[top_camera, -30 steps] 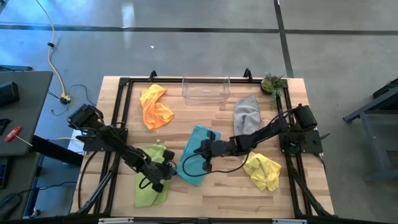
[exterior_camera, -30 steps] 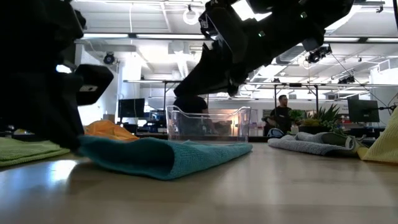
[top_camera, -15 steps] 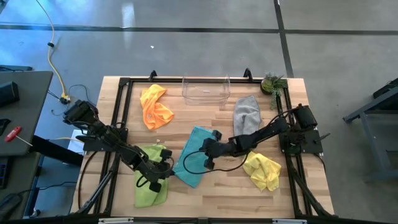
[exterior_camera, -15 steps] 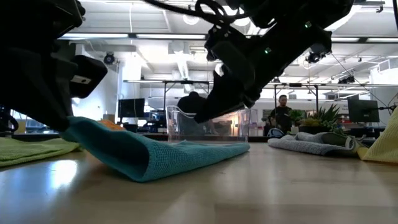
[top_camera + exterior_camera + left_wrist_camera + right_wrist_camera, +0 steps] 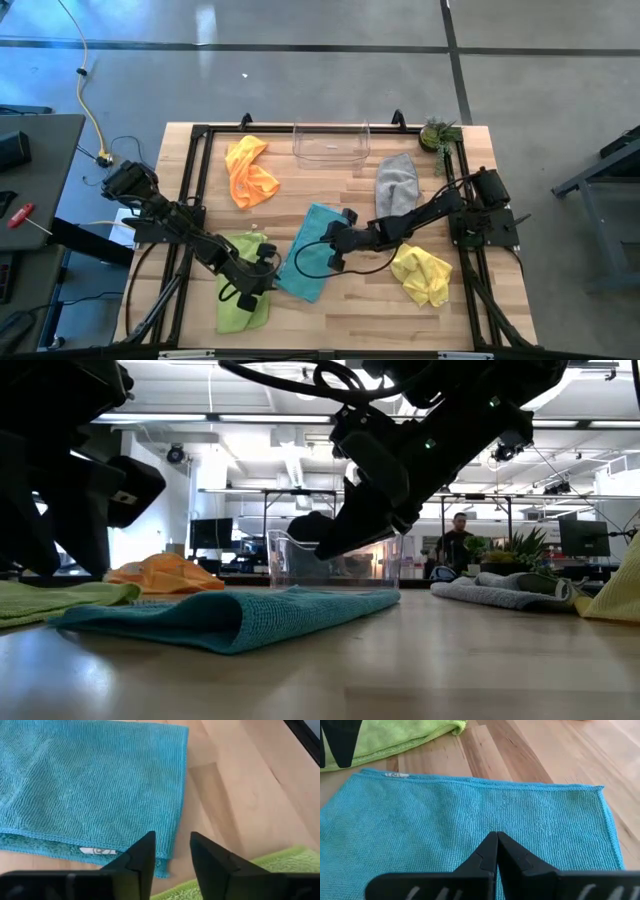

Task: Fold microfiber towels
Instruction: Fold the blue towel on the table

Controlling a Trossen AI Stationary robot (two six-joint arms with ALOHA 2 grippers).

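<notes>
The teal towel (image 5: 309,252) lies flat on the table near its middle, in front of the clear plastic bin (image 5: 331,143), folded over on itself so that one doubled edge with a small white label (image 5: 97,851) faces the left arm. A second ago that near edge was pinched and held up off the wood by the left gripper (image 5: 262,270); half a second ago it was still lifted in a slope; now it has dropped and the towel rests level, as the low view shows. The left gripper's fingers (image 5: 142,857) now stand apart with bare wood showing between them, just off the towel's folded edge and holding nothing, between the teal towel and the lime green towel (image 5: 242,283). The right gripper (image 5: 338,243) has stayed over the bin-side half of the teal towel, its fingers (image 5: 496,852) pressed together and empty, hovering above the cloth. I judge this to be the release that ends one fold; the orange towel (image 5: 248,171), grey towel (image 5: 397,184) and yellow towel (image 5: 423,274) around it lie crumpled and unfolded.
</notes>
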